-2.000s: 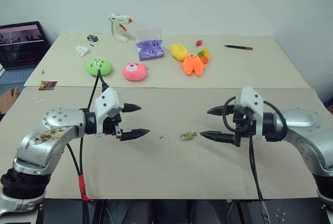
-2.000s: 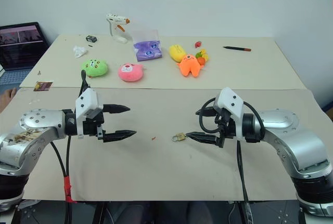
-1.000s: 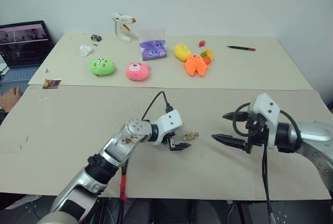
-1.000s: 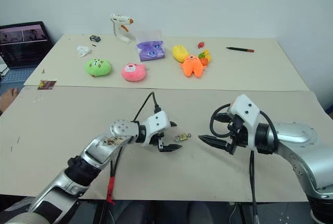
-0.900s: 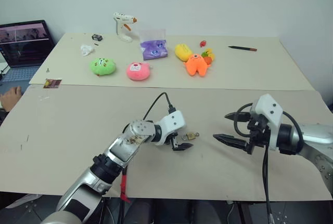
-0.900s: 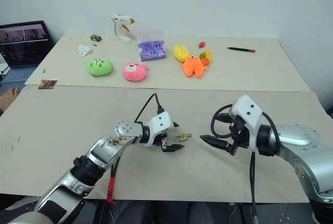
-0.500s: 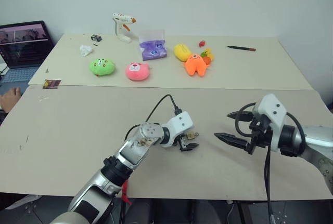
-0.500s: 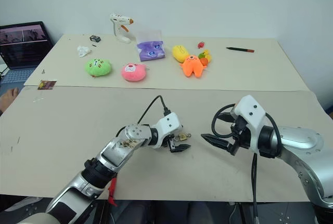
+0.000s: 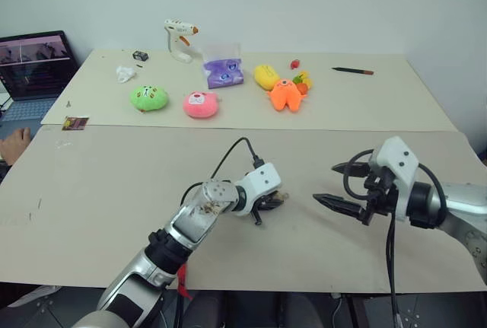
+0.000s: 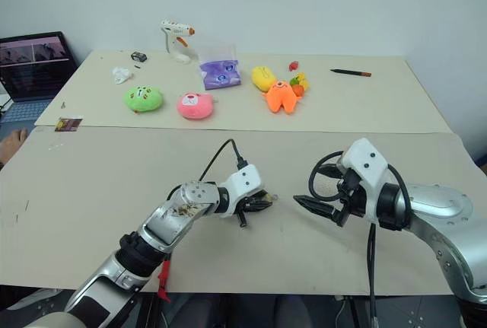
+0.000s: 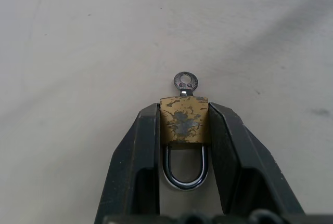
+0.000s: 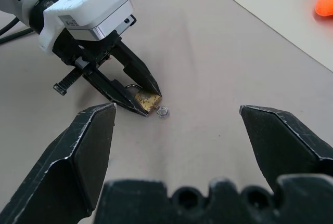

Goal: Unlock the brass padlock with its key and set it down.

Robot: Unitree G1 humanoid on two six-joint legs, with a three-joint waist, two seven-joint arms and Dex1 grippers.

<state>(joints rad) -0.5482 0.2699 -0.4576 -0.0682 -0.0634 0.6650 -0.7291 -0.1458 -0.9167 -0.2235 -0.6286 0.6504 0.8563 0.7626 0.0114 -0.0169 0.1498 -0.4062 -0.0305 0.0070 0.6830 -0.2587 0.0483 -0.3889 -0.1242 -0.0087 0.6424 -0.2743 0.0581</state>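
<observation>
The brass padlock [image 11: 183, 121] lies on the beige table, pinched by its sides between the two black fingers of my left gripper [image 11: 183, 108]. Its silvery shackle [image 11: 185, 174] points back toward the wrist. The key [image 11: 186, 83] sticks out of the padlock's far end, its round head free. From the right wrist view, the same padlock [image 12: 148, 100] and key [image 12: 163, 112] sit at the tip of the left gripper [image 12: 140, 99]. My right gripper [image 9: 326, 183] hovers open a short way to the right, fingers spread wide, aimed at the padlock.
Across the far half of the table lie a green plush [image 9: 148, 98], pink plush [image 9: 200, 104], orange plush [image 9: 286, 93], yellow plush [image 9: 265, 76], purple bag [image 9: 223, 71], glue gun [image 9: 180, 39] and pen [image 9: 352, 71]. A laptop [image 9: 34, 65] and a person's hand [image 9: 11, 145] are at the left.
My left gripper, open beside the padlock a second ago, has slid over it and closed on its body. The right gripper has held its place, open.
</observation>
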